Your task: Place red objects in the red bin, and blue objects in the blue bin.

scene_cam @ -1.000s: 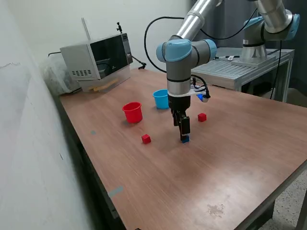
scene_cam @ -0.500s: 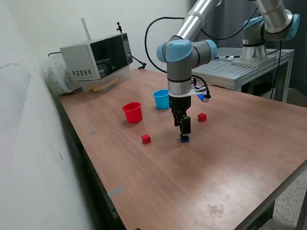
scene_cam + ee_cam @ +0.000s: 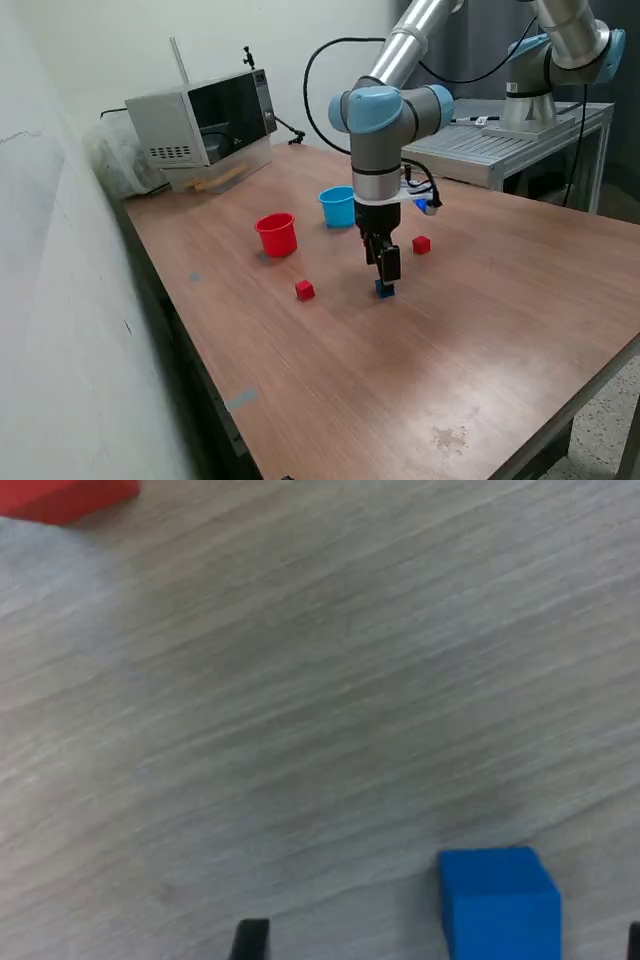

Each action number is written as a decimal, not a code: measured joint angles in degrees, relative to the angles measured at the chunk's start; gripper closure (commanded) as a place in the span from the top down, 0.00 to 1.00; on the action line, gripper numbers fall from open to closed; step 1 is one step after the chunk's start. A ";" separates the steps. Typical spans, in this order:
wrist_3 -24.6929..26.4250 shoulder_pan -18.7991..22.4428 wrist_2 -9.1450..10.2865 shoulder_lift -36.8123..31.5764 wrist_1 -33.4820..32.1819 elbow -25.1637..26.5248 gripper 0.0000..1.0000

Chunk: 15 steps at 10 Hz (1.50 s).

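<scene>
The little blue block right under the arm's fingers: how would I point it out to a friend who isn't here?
Find the wooden table, then the arm's black fingers near its middle. The blue cube sits directly beneath them. It is darker and far smaller than the light blue cup behind, and the other loose cubes in view are red.

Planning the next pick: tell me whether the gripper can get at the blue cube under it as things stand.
Probably yes. The gripper hangs right over the blue cube, and the wrist view shows the cube between the two fingertips, off-centre. Only bare table surrounds it; the nearest red cube sits well aside.
</scene>
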 measured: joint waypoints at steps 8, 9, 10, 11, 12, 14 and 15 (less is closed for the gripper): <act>-0.22 0.04 0.04 -0.06 -0.24 0.41 0.00; -0.22 0.05 0.05 -0.08 -0.23 0.48 0.00; -0.22 0.05 0.09 -0.09 -0.26 0.51 0.00; -0.28 0.05 0.13 -0.12 -0.34 0.56 0.00; -0.60 0.05 0.15 -0.13 -0.43 0.64 0.00; -3.29 0.05 0.19 -0.37 -0.34 1.05 0.00; -5.23 0.04 0.25 -1.32 -0.18 1.89 0.00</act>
